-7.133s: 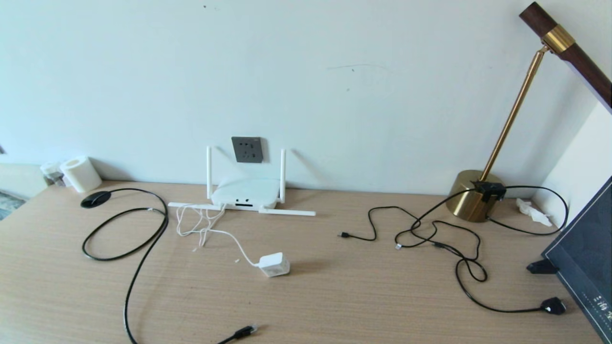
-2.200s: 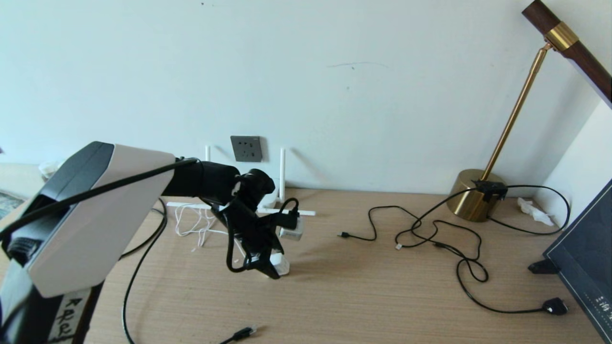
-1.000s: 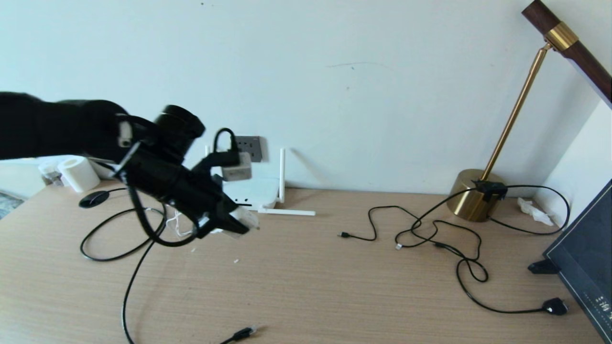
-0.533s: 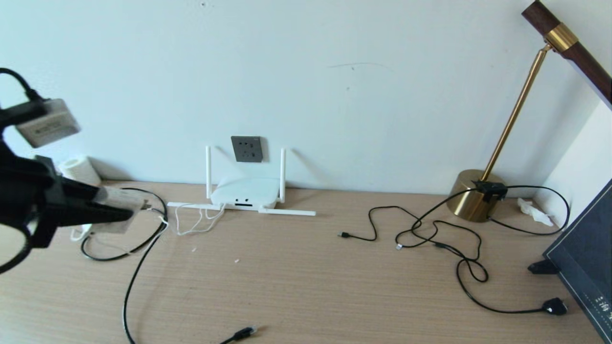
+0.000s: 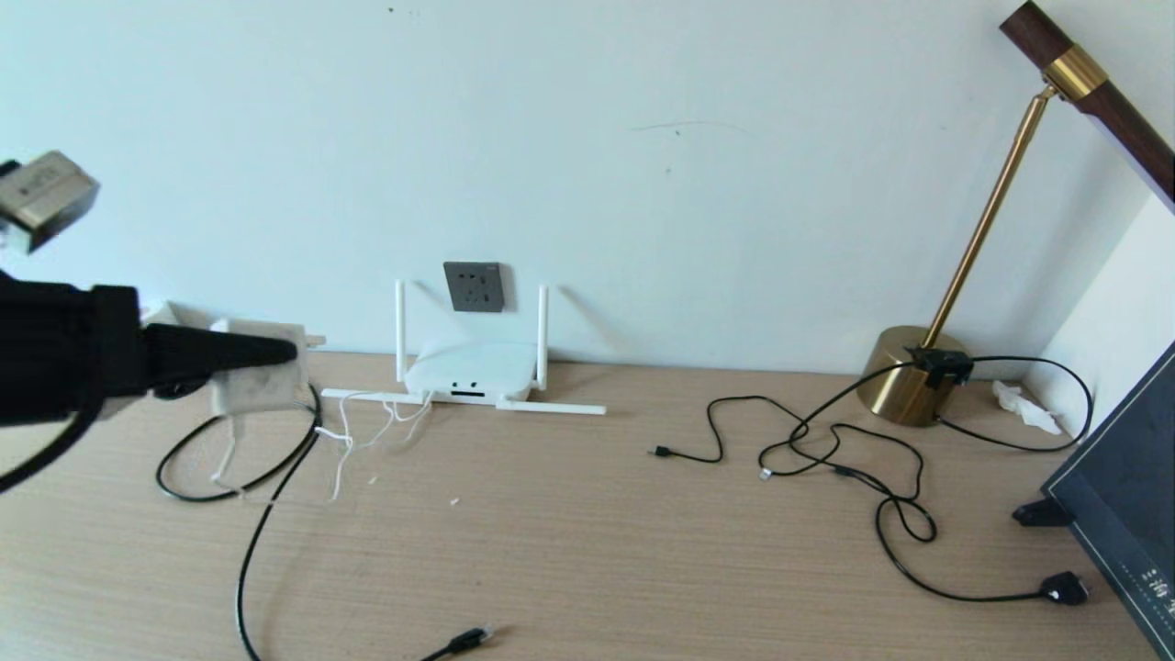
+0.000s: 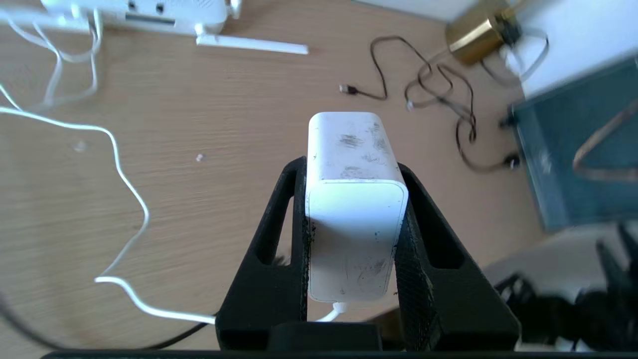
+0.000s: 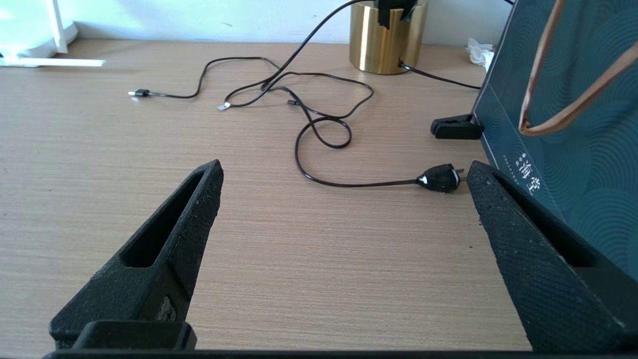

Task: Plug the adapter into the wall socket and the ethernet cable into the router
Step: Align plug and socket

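Since half a second ago, left pincer (image 5: 275,353) rose, clamped on adapter (image 5: 257,376), held above worktop (image 5: 643,551) left of router (image 5: 471,369) and wall socket (image 5: 474,286). Cord (image 5: 340,450) trails down. Right pincer (image 7: 344,224) wide open, empty, low over worktop.

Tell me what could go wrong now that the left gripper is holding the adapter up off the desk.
1. The adapter sits between the left gripper fingers with its prongs pointing sideways in the head view, so it may need turning before it meets the socket.
2. Its white cord hangs slack across the ethernet cable loop; it could drag that or tug the router.
3. The router's upright antennas flank the socket and could get knocked.
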